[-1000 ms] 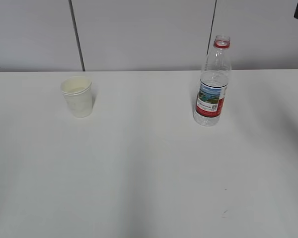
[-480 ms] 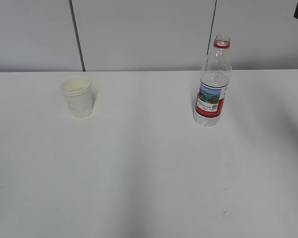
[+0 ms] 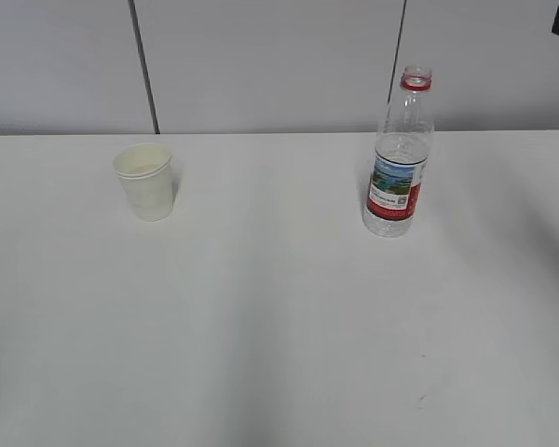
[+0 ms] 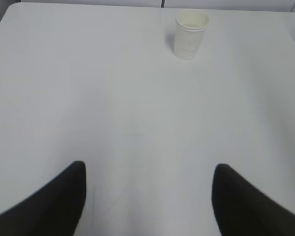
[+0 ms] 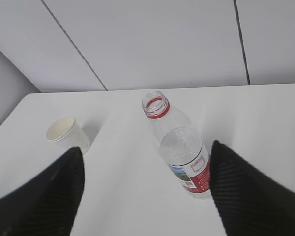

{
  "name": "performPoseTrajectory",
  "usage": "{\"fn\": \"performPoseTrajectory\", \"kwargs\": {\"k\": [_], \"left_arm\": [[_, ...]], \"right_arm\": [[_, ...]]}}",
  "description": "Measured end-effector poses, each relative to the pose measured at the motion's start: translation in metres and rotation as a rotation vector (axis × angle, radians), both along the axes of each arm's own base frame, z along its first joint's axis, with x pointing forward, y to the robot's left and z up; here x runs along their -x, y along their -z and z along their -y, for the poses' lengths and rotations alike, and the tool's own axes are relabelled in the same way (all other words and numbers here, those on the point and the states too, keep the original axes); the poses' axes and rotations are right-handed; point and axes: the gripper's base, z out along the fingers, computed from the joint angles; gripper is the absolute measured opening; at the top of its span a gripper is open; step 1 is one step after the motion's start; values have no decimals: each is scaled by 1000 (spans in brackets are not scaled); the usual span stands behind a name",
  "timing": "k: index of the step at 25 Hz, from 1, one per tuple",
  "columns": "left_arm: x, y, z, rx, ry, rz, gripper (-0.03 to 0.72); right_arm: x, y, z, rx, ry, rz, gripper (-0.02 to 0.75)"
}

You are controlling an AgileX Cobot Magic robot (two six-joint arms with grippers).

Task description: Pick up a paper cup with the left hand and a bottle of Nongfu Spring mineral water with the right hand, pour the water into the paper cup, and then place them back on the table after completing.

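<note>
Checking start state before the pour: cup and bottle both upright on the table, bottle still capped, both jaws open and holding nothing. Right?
One error: the bottle has no cap. The right wrist view looks into its open neck, with only the red ring around it. The rest holds: the cup and bottle stand upright on the table, and both jaws are open and hold nothing.

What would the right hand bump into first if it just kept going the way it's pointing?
Probably the clear plastic water bottle with the red neck ring. It stands uncapped on the white table, roughly centred between the right hand's open black fingers. How far off is unclear.
</note>
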Motion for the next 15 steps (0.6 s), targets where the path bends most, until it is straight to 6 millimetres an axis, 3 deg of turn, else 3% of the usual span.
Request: {"fn": "performPoseTrajectory", "kwargs": {"k": [15], "left_arm": [[0,0,0,-1,1,4,490]], "right_arm": [[-3,-1,6,23,73,18,586]]}}
